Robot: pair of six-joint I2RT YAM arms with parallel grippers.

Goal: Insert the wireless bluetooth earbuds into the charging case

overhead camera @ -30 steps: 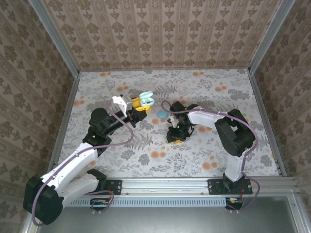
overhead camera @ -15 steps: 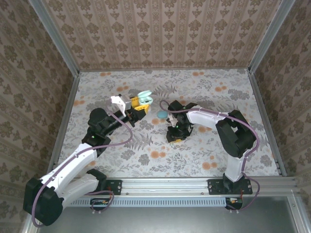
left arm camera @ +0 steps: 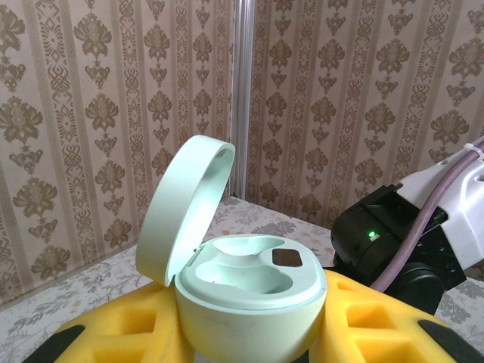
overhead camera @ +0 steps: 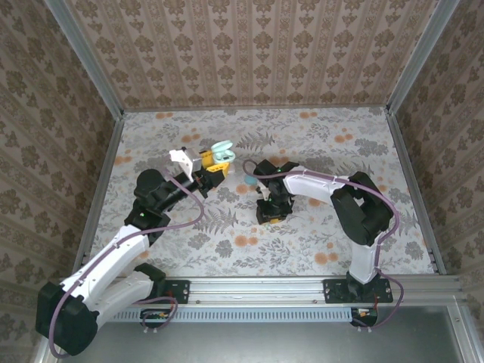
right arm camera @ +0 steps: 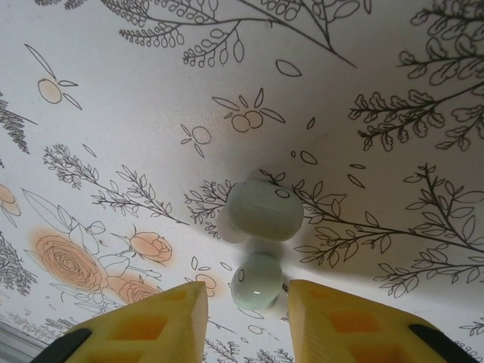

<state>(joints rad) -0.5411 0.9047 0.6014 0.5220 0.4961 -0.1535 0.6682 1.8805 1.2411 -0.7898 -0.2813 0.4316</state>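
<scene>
Holds open pale-teal charging case (overhead camera: 224, 150) in left gripper (overhead camera: 218, 161) | points right gripper (overhead camera: 272, 216) down at floral table (overhead camera: 340, 144), near centre | shows round teal piece (overhead camera: 250, 179) on table between both grippers

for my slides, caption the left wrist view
Left gripper holds the pale green case, lid open, wells empty.

My left end effector (left arm camera: 243, 344) has the mint charging case (left arm camera: 249, 299) upright, lid flipped open (both wells look empty). Two pale green earbuds (right arm camera: 265, 210) lie touching on the floral worktop (right arm camera: 113, 83).
</scene>
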